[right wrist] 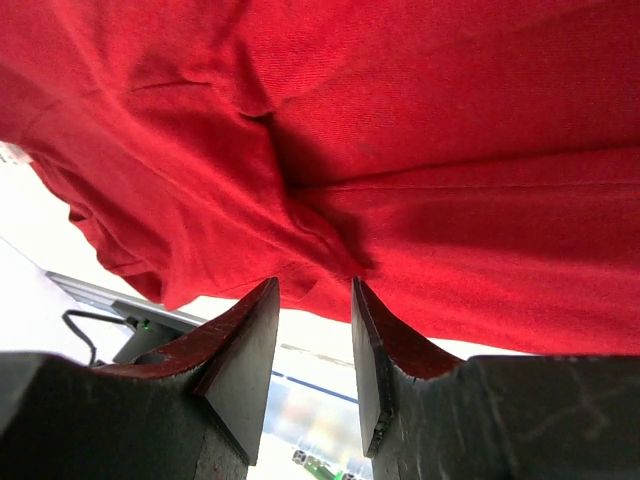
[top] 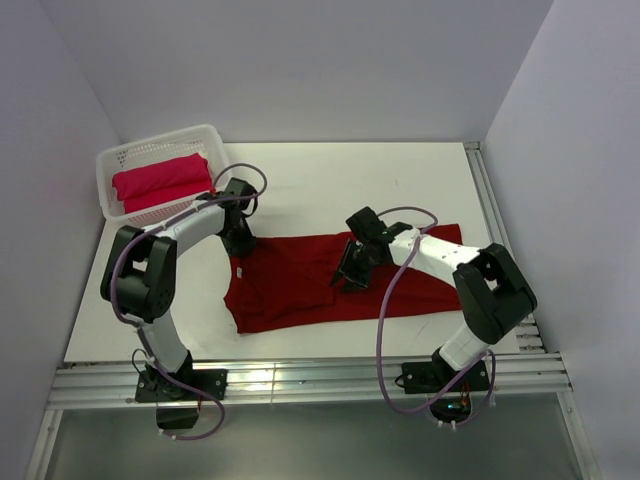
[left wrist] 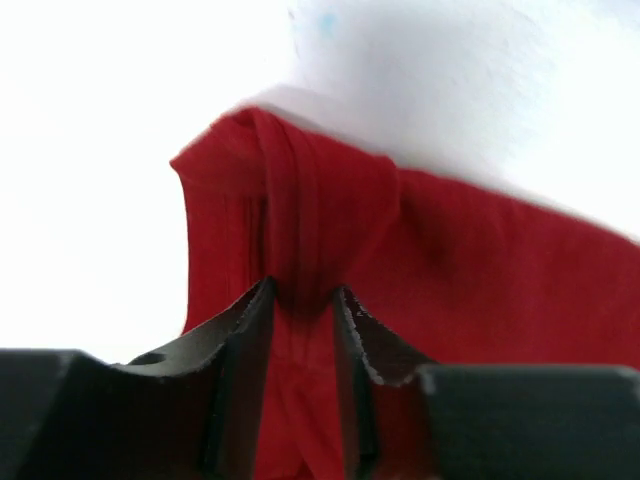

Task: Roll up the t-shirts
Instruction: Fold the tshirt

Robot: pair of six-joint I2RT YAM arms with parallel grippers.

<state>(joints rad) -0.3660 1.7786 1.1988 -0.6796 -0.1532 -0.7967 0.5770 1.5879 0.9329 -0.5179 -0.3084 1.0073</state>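
White plastic lattice basket (top: 150, 150) at far left corner of white table (top: 330, 185), turned slightly askew to the edges. Aluminium rails (top: 330, 380) along near edge; a narrower rail (top: 490, 210) along right edge. Pale grey walls (top: 300, 60) closing in the table at far, left and right edges.

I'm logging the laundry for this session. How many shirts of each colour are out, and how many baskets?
dark crimson t-shirt: 1
pinkish-red t-shirt: 2
white basket: 1
Total: 4
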